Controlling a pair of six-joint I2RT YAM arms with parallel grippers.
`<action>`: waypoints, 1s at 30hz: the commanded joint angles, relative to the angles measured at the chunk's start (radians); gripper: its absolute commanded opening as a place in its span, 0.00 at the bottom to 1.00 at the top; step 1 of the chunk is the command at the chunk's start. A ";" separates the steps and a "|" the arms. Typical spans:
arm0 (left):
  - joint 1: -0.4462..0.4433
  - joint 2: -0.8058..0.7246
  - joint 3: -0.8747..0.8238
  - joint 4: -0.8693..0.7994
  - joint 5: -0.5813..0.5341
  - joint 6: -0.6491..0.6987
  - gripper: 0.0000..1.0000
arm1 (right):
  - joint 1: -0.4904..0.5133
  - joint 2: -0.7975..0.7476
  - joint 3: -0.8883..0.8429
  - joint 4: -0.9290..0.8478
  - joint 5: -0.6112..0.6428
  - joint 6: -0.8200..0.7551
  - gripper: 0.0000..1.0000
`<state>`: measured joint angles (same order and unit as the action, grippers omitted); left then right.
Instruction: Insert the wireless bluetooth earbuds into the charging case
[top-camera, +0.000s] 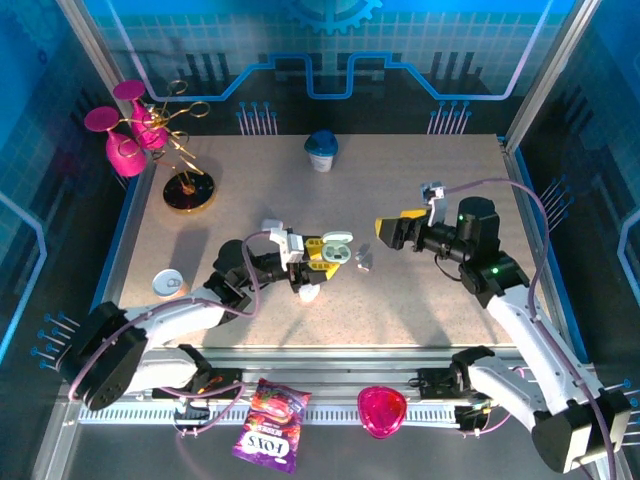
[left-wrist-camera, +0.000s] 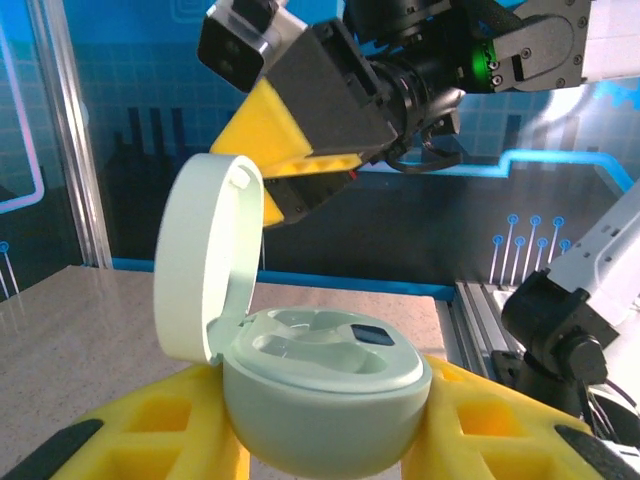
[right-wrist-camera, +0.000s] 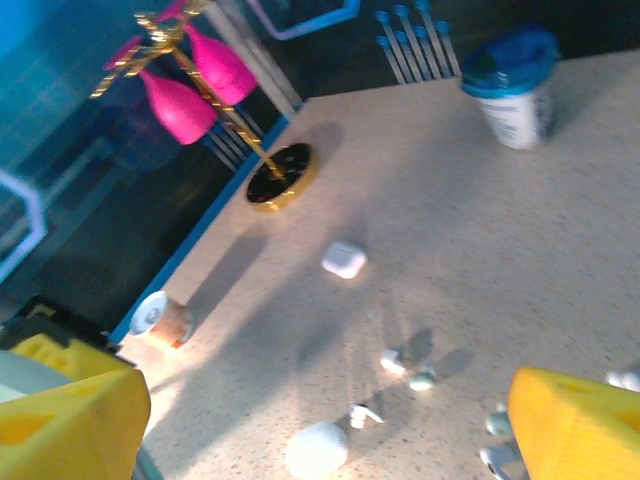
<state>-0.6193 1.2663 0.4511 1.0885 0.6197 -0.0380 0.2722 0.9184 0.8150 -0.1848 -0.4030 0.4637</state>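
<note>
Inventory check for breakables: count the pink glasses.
2. Both hang on the gold stand at far left: one pink glass on its outer side, the other pink glass right beside it. None seems hidden.

The purple snack packet on the rail at the near edge carries a short word in large white letters. It appears slightly tilted in the top view and cannot be read with certainty. The blue-lidded cup and the small round tub bear printed labels, both too small and blurred to make out.
</note>
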 joint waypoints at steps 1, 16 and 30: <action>0.025 0.088 -0.030 0.303 -0.007 -0.108 0.18 | -0.009 0.048 0.000 -0.095 0.101 0.035 0.92; 0.058 0.108 -0.058 0.314 0.067 -0.088 0.17 | 0.184 0.352 0.039 -0.281 0.456 -0.006 0.81; 0.069 0.035 -0.140 0.313 0.062 -0.048 0.19 | 0.281 0.659 0.195 -0.168 0.453 -0.060 0.61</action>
<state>-0.5606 1.3315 0.3317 1.3594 0.6662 -0.1204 0.5320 1.5551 0.9634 -0.3683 0.0528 0.4271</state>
